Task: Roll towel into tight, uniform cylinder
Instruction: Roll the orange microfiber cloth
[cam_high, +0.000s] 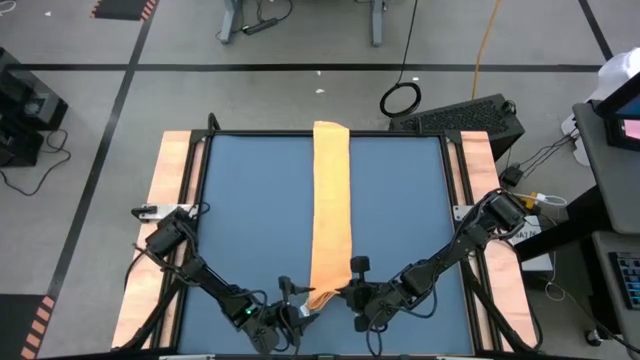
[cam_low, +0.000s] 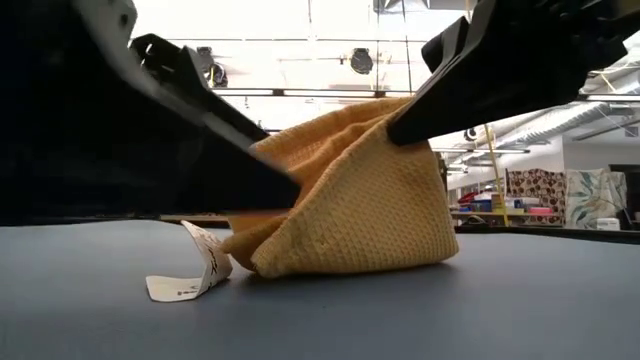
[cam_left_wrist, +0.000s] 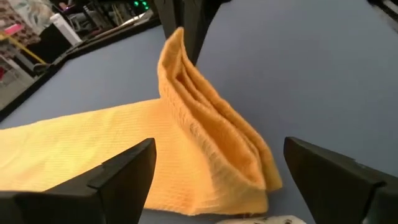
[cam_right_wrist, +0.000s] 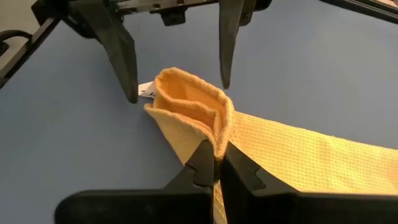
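Right wrist view: the right gripper (cam_right_wrist: 216, 163) has its jaws clamped together on a pinched ridge of the soft orange-yellow woven towel (cam_right_wrist: 205, 115), lifting the near end of the cloth off the surface. This hold raises the end into an open loop, judged to be the first turn of the roll. The left gripper (cam_left_wrist: 217, 171) has its jaws spread wide and holds nothing; its two dark fingers (cam_right_wrist: 121, 53) straddle the raised fold without touching it, probably positioned to take or tuck the fold next.

Beyond the fold, the towel lies as a long narrow folded strip running down the middle of the blue table mat (cam_high: 250, 220) to its far edge. A small white printed tag (cam_low: 195, 270) hangs from the near end and rests on the mat.

Both arms reach low from the left and right sides of the table, forearms angled inward and converging on the strip's near end. Rolling has barely begun; no cylinder is formed.
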